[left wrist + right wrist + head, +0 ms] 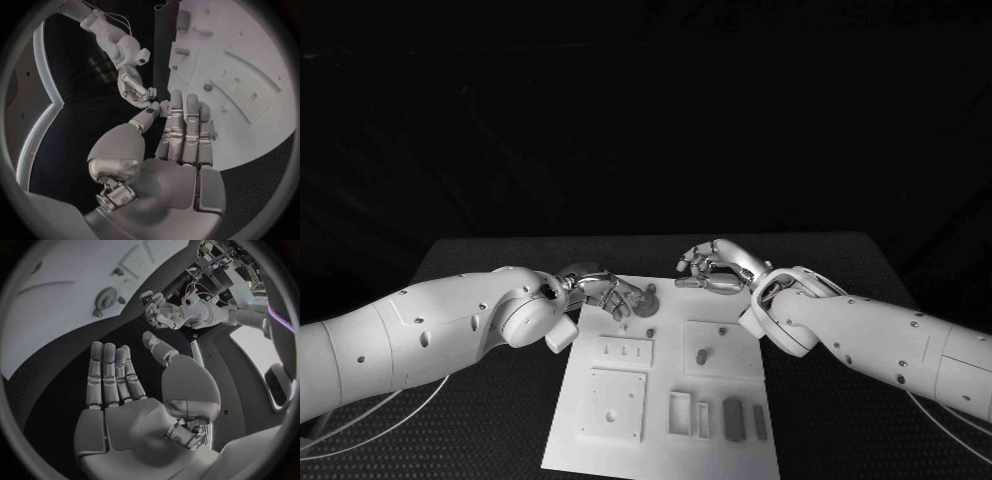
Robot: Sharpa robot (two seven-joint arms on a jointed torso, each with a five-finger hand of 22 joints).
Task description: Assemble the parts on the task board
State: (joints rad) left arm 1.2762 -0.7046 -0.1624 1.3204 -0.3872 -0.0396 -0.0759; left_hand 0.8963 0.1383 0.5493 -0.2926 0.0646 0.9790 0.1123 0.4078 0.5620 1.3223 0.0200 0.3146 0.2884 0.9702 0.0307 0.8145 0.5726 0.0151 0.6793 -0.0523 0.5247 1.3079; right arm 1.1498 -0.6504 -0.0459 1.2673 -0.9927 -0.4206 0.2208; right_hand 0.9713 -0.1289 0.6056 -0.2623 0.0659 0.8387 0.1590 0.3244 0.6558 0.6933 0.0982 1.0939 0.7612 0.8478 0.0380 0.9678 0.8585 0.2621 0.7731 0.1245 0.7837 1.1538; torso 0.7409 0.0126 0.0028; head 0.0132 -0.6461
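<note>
Left hand (607, 291) sits over the far left corner of the task board (661, 455), fingers bent, holding a small part between thumb and index finger; right hand (715, 268) hovers just past the board's far edge, over the counter (488, 250), spread and empty. Task board lies mid-counter between the arms; a few small parts (702, 354) appear seated in its blocks and others lie in the near slots, so assembly looks early, most still to place

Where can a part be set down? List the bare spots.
Bare black table lies beside the white task board, and between board and right arm. The board's far end is crowded by the left hand and right hand.
</note>
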